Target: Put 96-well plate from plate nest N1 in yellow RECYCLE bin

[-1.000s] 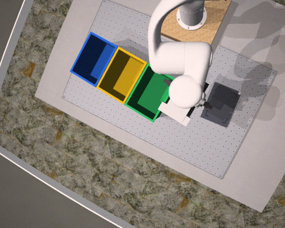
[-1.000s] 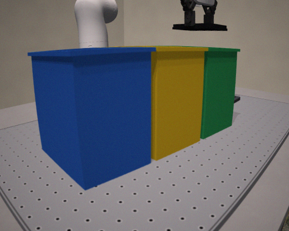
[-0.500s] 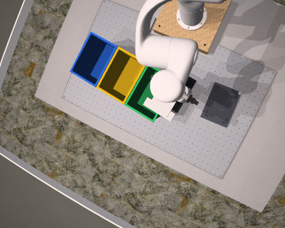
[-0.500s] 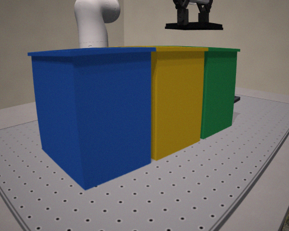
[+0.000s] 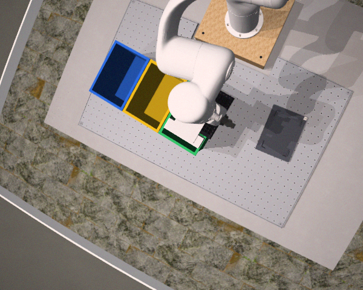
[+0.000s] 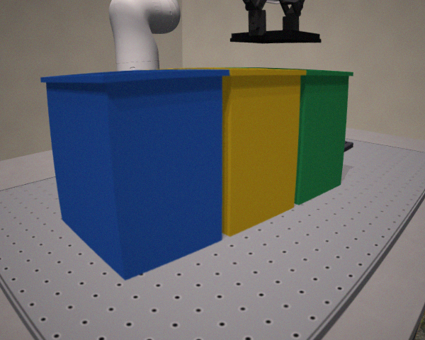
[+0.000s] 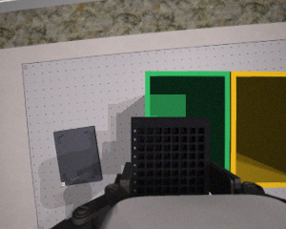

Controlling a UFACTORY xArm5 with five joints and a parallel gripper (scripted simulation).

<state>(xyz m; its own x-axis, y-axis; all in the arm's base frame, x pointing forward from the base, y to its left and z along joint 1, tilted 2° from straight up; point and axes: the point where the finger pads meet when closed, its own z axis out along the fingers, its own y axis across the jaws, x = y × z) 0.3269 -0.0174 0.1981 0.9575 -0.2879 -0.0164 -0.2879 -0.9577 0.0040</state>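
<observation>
My gripper [image 6: 275, 20] [image 7: 169, 175] is shut on the black 96-well plate [image 5: 224, 99] [image 6: 275, 37] [image 7: 171, 155] and holds it level, well above the bin rims. In the wrist view the plate overlaps the near corner of the green bin [image 5: 178, 144] [image 6: 321, 135] [image 7: 186, 73]. The yellow RECYCLE bin [image 5: 141, 119] [image 6: 260, 146] [image 7: 233, 119] stands upright just beyond the green one, and the plate is not over it. The plate nest N1 [image 5: 280, 132] [image 7: 77, 155] is a dark grey pad that lies empty. In the top view the arm hides most of the gripper.
A blue bin [image 5: 106, 99] [image 6: 139, 164] stands upright on the far side of the yellow one; the three bins touch in a row. The arm's base sits on a wooden block [image 5: 213, 28]. All stand on a perforated grey board [image 5: 238, 187].
</observation>
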